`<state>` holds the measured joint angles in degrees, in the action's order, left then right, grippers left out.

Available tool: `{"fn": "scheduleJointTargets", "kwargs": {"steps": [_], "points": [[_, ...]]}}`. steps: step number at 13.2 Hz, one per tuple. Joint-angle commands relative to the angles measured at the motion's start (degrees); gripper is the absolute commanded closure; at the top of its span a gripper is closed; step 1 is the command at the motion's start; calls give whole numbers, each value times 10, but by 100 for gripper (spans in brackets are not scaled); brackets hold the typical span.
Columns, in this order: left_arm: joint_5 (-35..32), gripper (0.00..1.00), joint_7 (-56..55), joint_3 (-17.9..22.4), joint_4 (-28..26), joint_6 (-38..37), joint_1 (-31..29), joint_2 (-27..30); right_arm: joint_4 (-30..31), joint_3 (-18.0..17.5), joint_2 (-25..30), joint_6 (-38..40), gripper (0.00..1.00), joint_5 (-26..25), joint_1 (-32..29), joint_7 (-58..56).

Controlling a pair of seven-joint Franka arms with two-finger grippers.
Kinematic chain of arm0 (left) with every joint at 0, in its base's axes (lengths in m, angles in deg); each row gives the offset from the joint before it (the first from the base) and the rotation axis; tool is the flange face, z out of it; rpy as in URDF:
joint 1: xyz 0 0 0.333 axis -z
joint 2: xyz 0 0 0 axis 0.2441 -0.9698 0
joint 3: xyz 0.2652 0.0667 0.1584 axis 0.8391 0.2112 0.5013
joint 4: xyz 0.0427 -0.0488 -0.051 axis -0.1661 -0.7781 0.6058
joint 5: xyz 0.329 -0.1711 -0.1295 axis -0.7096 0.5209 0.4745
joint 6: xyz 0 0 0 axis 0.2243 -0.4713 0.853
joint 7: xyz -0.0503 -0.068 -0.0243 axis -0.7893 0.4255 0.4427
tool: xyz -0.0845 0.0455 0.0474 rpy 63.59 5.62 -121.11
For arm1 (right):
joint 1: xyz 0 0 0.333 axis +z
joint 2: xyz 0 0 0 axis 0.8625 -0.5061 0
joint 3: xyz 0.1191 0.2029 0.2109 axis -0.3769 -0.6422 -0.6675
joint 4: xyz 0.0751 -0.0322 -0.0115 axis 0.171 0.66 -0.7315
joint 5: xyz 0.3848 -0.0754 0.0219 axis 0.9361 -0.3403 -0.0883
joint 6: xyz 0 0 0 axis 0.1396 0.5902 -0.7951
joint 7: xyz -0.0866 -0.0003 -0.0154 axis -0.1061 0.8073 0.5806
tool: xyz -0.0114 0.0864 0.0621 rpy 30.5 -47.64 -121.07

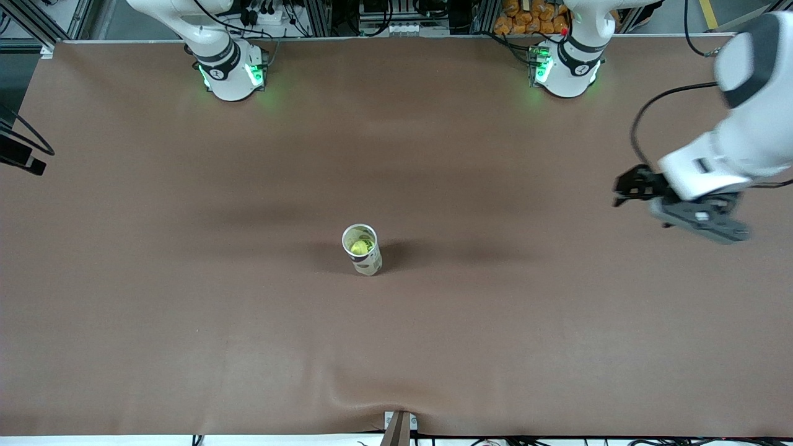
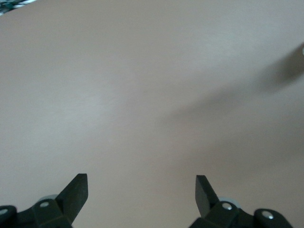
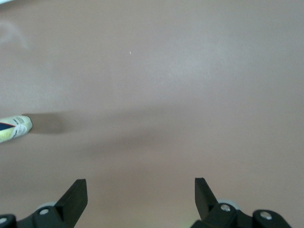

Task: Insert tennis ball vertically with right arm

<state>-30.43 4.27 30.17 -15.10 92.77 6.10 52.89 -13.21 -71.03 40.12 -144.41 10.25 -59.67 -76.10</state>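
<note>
A clear, white-rimmed can [image 1: 367, 261] stands upright at the middle of the brown table. Down through its open top shows the yellow-green tennis ball [image 1: 359, 247], sitting inside it. Part of the can [image 3: 15, 127] shows at the edge of the right wrist view. My right gripper [image 3: 141, 183] is open over bare table with nothing between its fingers; only its tip shows at the edge of the front view. Over the left arm's end of the table hangs my left gripper [image 1: 624, 188] [image 2: 141, 178], open and empty, well away from the can.
The brown mat [image 1: 186, 310] covers the whole table and has a small ripple at the edge nearest the camera [image 1: 396, 406]. Both arm bases [image 1: 232, 71] [image 1: 567, 68] stand along the edge farthest from the camera. The black tip of my right gripper juts in at the right arm's end.
</note>
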Motion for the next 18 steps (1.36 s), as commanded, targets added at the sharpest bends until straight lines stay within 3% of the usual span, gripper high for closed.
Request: {"fn": "scheduleJointTargets", "kwargs": {"steps": [1, 4, 9, 12, 18], "points": [[-10, 0, 1, -6, 59, -63, -37, -9, 58, -1, 46, -50, 0, 2, 2, -7], [-7, 0, -3, -4, 83, -109, -44, -2, 93, -10, 76, -65, 0, -5, 2, -11], [0, 0, -18, 171, 75, -181, 106, 36, 94, -9, 71, -56, 0, -5, -4, -6], [4, 0, -28, 180, 58, -194, 117, 59, 108, -10, 86, -59, 0, -5, -9, -11], [-11, 0, -69, 160, 59, -165, 114, 54, 136, -9, 108, -50, 0, -14, 2, -10]]}}
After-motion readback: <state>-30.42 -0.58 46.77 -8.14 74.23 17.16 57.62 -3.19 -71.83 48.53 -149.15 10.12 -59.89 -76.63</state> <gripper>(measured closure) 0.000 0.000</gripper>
